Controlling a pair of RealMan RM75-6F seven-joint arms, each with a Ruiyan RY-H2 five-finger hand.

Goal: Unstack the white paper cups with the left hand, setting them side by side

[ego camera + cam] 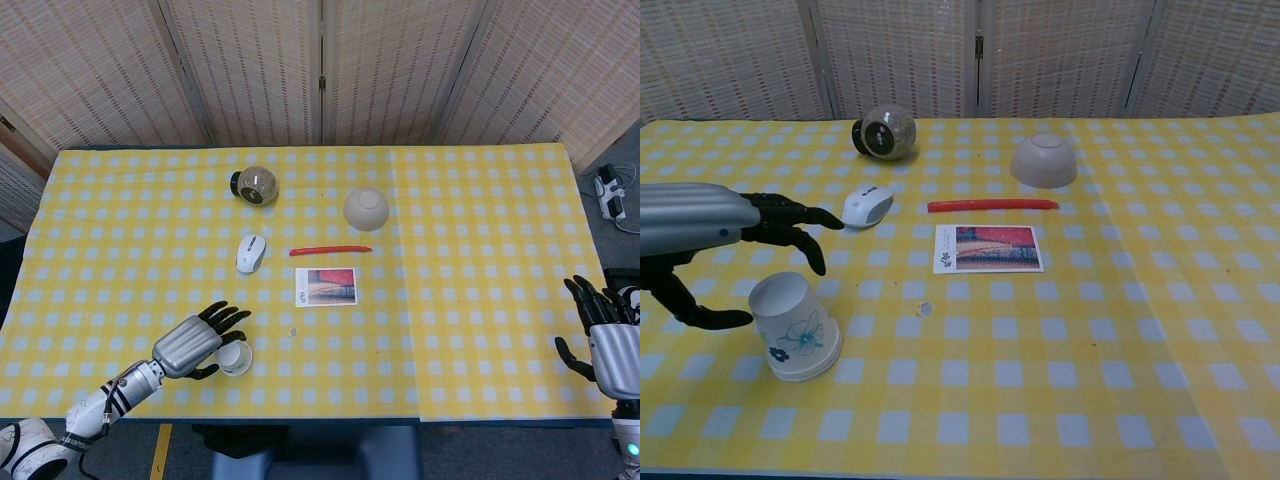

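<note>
An upside-down white paper cup stack [793,327] with a blue flower print stands near the front left table edge, also seen as the white cup [237,359] from above. My left hand [710,240] hovers just above and left of it, fingers spread forward and thumb down beside the cup's left side, holding nothing. The same left hand [192,342] partly covers the cup in the head view. My right hand [606,340] hangs off the table's right edge, fingers apart and empty.
A white mouse [867,205], a round jar on its side [885,131], an overturned beige bowl [1044,160], a red straw [992,205] and a picture card [988,248] lie mid-table behind the cup. The yellow checked cloth [1090,350] covers the table.
</note>
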